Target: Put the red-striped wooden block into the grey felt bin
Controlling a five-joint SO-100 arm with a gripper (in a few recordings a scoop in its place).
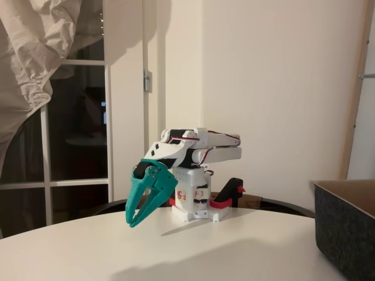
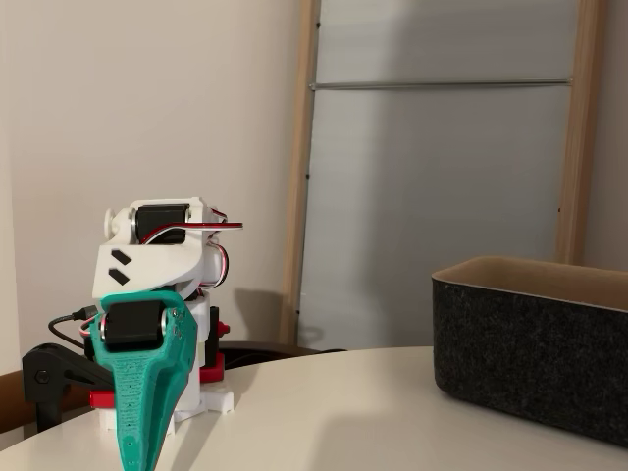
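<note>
In a fixed view, the arm is folded low over its base and the teal gripper (image 1: 142, 211) points down and to the left, its tips some way above the white tabletop (image 1: 176, 252). The two fingers lie almost together, with only a thin slit between them, and nothing is held. Well to the right of the gripper, at the picture's edge, stands the grey felt bin (image 1: 345, 231), its tan inside just showing at the rim. I cannot find the red-striped wooden block on the stretch of tabletop seen here.

In the other fixed view, the gripper (image 2: 137, 446) hangs nose-down at the lower left, seen edge-on, so how wide it stands cannot be told from this side. The grey felt bin (image 2: 535, 353) sits well to its right, upright and open-topped. No block shows here either.

The arm looks to be at rest, judged from the folded pose. To do the task well, the block must first be located; then the fingers should be spread before descending, closed across the block's narrow waist, and lifted well clear of the bin's wall before release.
</note>
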